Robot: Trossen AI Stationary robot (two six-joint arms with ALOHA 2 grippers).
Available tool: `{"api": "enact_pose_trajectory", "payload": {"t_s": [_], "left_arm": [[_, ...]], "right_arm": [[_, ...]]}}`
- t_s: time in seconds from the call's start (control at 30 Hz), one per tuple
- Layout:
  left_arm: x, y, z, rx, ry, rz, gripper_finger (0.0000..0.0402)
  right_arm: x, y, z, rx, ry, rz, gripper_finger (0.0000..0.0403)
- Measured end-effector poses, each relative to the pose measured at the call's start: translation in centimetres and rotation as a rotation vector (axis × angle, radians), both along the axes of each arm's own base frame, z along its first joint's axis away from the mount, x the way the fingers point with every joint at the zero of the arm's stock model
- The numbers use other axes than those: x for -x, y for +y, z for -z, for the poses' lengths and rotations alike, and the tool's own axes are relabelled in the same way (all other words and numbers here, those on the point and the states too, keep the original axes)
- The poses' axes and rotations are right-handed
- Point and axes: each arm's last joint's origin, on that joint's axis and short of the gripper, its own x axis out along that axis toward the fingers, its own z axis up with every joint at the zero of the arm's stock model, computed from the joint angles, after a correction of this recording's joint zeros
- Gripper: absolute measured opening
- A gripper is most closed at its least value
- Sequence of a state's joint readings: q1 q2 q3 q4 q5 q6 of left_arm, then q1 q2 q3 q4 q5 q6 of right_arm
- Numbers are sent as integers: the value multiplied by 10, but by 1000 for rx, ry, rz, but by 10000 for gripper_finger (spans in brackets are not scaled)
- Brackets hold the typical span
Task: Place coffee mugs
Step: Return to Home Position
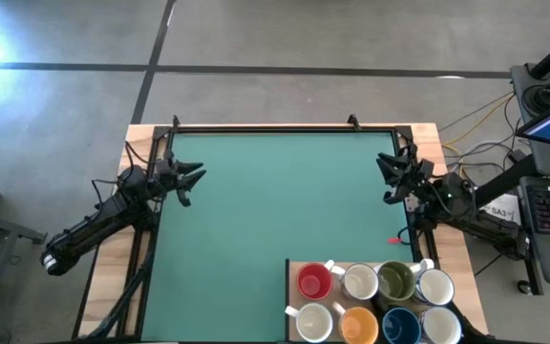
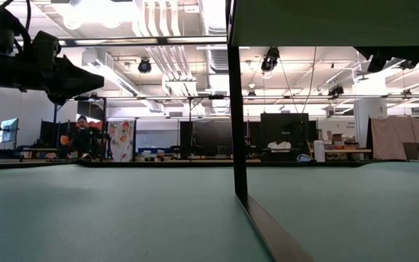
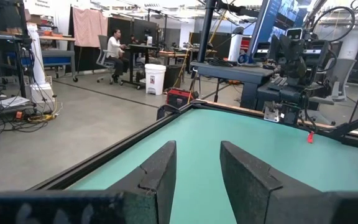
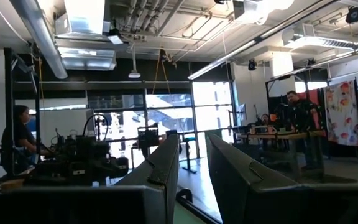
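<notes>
From above, eight small handled ceramic coffee mugs [image 1: 360,283], red, orange, dark blue, olive-lined and white, crowd the pale wooden shelf [image 1: 294,270] at the green table's right corner. The right gripper [image 1: 388,178] hovers near it, so a low swing could knock one over. The left gripper [image 1: 191,183] hangs well apart. At table level, only the shelf's dark post [image 2: 236,109] shows. The left wrist view shows fingers [image 3: 160,171] spread and empty. The right wrist view shows the same.

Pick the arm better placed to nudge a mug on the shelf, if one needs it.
Right, probably. The right gripper hangs open and empty at the green mat's right edge, the side where the shelf holds the mugs. The left gripper, also open, sits across the mat.
</notes>
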State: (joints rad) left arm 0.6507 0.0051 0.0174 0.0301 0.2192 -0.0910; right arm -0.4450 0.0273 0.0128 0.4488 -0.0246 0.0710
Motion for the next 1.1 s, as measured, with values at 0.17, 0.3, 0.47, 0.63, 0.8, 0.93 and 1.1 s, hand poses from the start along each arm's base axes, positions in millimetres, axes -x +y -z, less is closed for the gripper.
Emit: {"api": "enact_pose_trajectory", "payload": {"t_s": [0.17, 0.3, 0.47, 0.63, 0.8, 0.93, 1.1], "left_arm": [[0, 0, 0, 0, 0, 0, 107], [0, 0, 0, 0, 0, 0, 107], [0, 0, 0, 0, 0, 0, 107], [0, 0, 0, 0, 0, 0, 107], [0, 0, 0, 0, 0, 0, 107], [0, 0, 0, 0, 0, 0, 107], [0, 0, 0, 0, 0, 0, 107]], "right_arm": [[0, 0, -1, -3, -10, -3, 73], [-1, 0, 2, -8, 22, 1, 73], [-2, -1, 5, -23, 56, 1, 73], [-3, -1, 6, -25, 59, 1, 73], [-3, -1, 6, -25, 59, 1, 73], [-3, -1, 6, -25, 59, 1, 73], [-3, -1, 6, -26, 59, 1, 73]]}}
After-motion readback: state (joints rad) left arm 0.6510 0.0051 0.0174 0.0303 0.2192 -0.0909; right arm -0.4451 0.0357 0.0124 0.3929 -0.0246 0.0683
